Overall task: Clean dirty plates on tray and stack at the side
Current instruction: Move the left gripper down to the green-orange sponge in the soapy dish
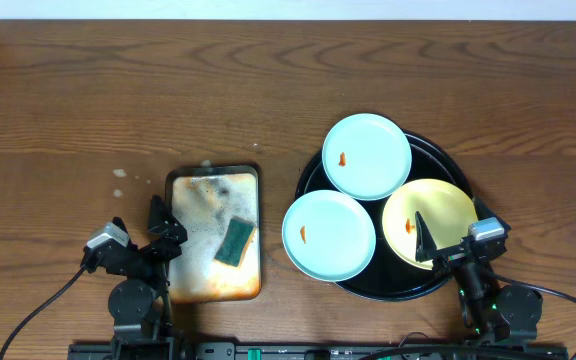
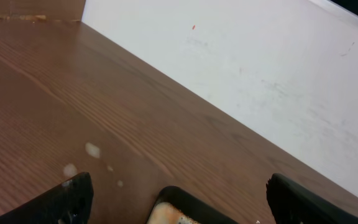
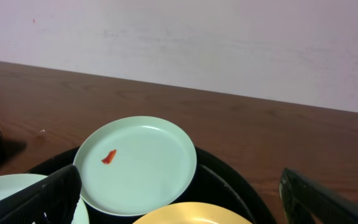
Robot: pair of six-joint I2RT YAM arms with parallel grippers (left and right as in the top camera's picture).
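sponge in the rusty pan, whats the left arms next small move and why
Probably lower the open left gripper onto the green sponge: it lies free in the pan beside that gripper, and the blue plates show orange smears.

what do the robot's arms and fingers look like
The left arm and right arm are black, with round joint housings at their bases. Each carries a pale grey camera block near the wrist and two black tapered fingers. Black cables trail off from both.

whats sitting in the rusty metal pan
A green sponge lies in the pan, amid rusty-brown residue. The pan floor beneath the sponge is hidden.
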